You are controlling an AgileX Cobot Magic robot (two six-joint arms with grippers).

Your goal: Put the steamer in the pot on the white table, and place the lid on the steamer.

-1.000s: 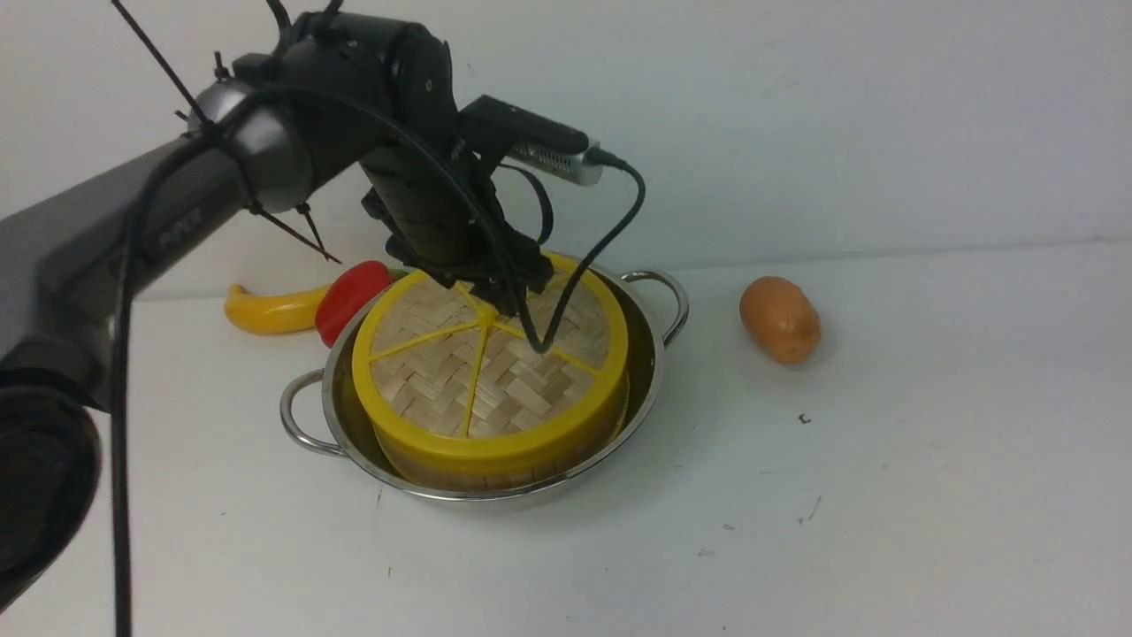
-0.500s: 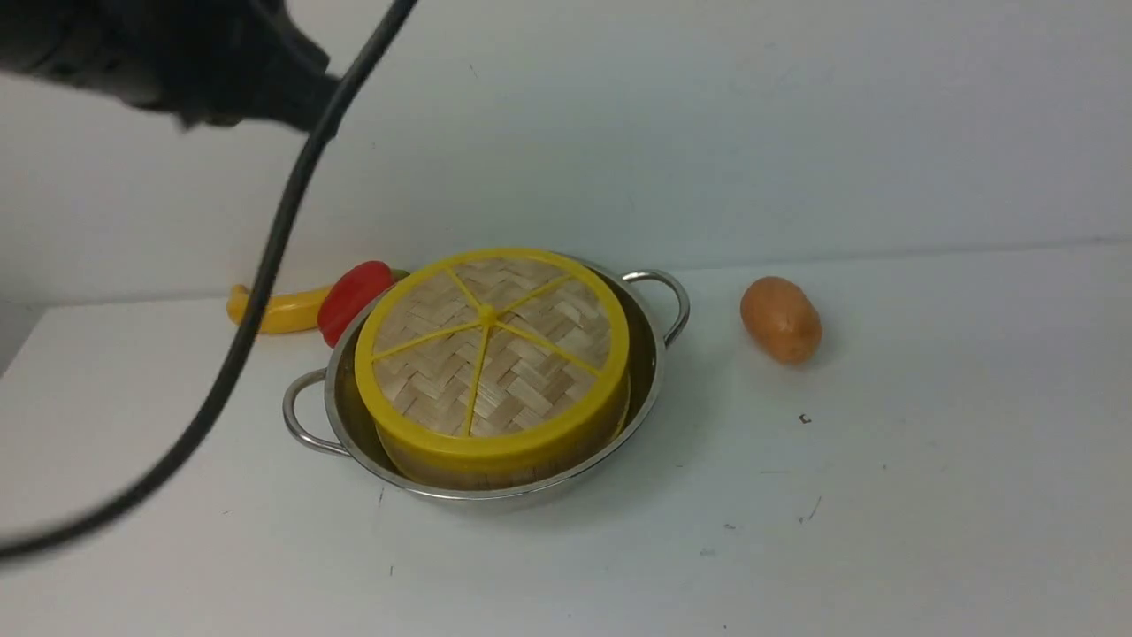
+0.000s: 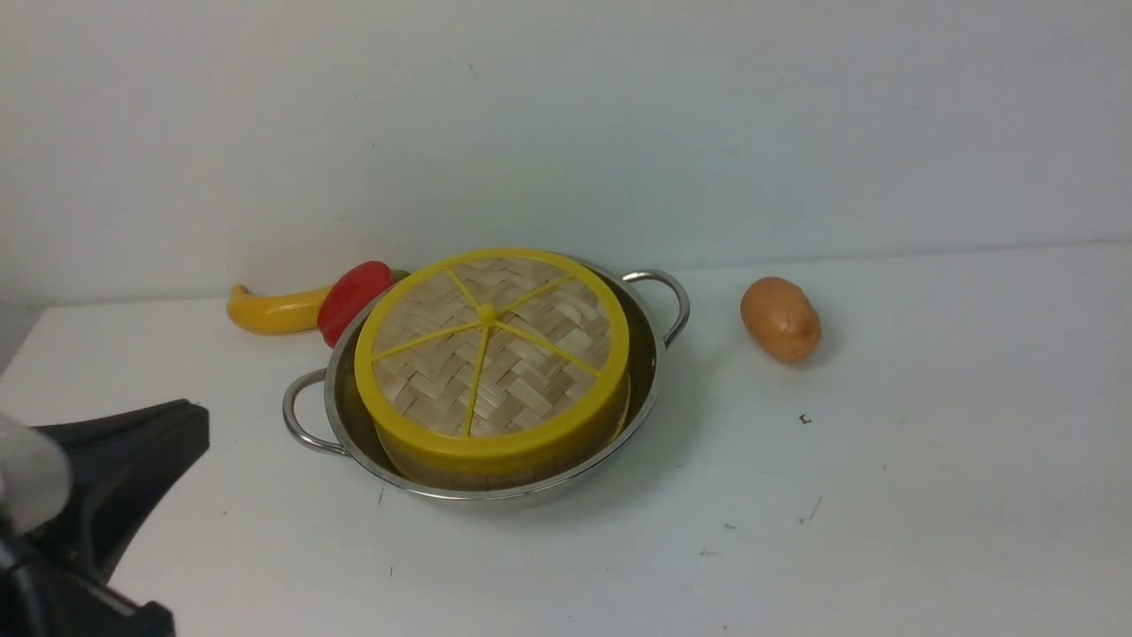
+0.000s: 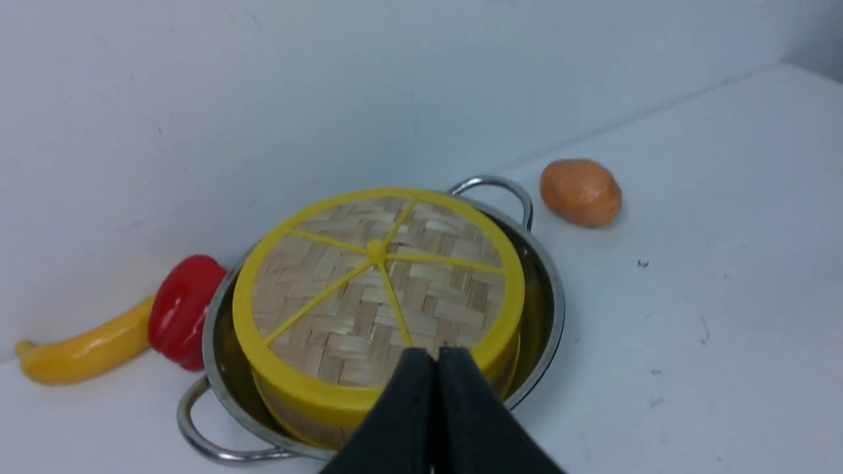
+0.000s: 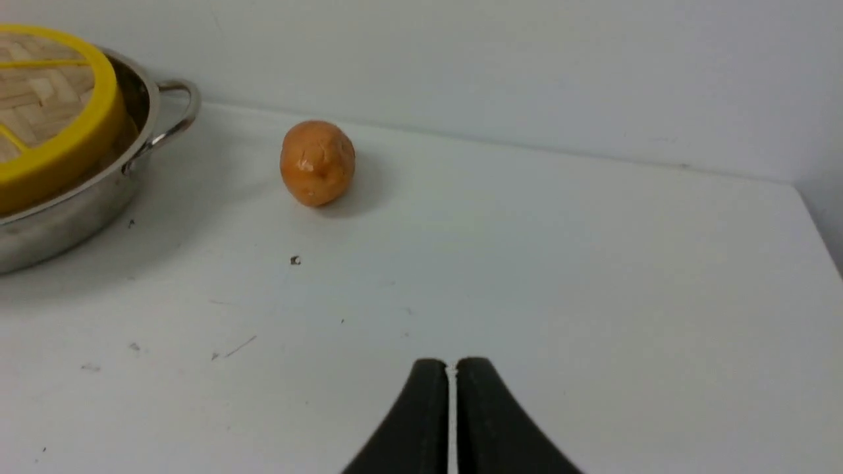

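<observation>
Lid seated on steamer, yellow rim over yellow rim, knob up and centred; steamer down inside pot, its wall visible only as a thin bamboo band below the lid rim; pot flat on white table, 2 loop handles free on opposite sides. Left gripper pinched fully shut on nothing, tips together, on the robot's side of the pot and clear of the lid; right gripper closed to a hairline slit, empty, well apart from the pot over bare table. Both placements judged done; step in hand judged to be the retreat and a check of the seating.

To do it well: keep both arms low-risk, drawn back away from the pot, no sweep across the lid or handles; look along the rim for an even gap all round, since the near side appears to overhang slightly in the front view and a tilt cannot be ruled out; if uneven, press lightly on the centre knob rather than the edge. Leave potato, red pepper and yellow banana alone.
</observation>
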